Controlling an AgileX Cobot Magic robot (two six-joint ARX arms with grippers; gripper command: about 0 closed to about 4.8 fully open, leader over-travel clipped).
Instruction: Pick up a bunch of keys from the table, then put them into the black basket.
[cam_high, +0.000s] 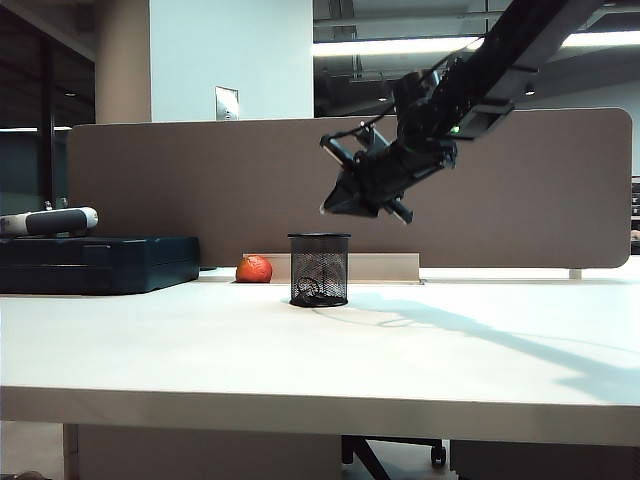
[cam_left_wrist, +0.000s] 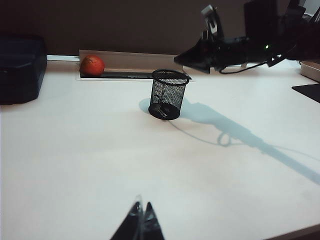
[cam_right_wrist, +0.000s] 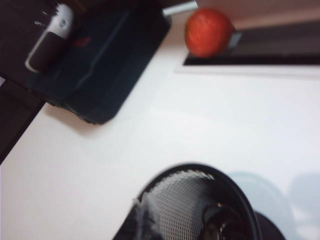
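Fingers (cam_high: 335, 203) hang closed over white table (cam_high: 200, 350).

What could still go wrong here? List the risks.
1. The right gripper, shut, hangs just above the black basket; a low pull-back could clip the rim and tip it, spilling the bunch of keys inside.
2. The orange ball sits close behind the basket; a knocked basket could set it rolling.

the right arm reaches in from the upper right of the exterior view, angled downward, its right gripper (cam_high: 345, 205) hanging in the air with jaws closed and empty. the left gripper (cam_left_wrist: 141, 220) is also in the air, fingertips together.
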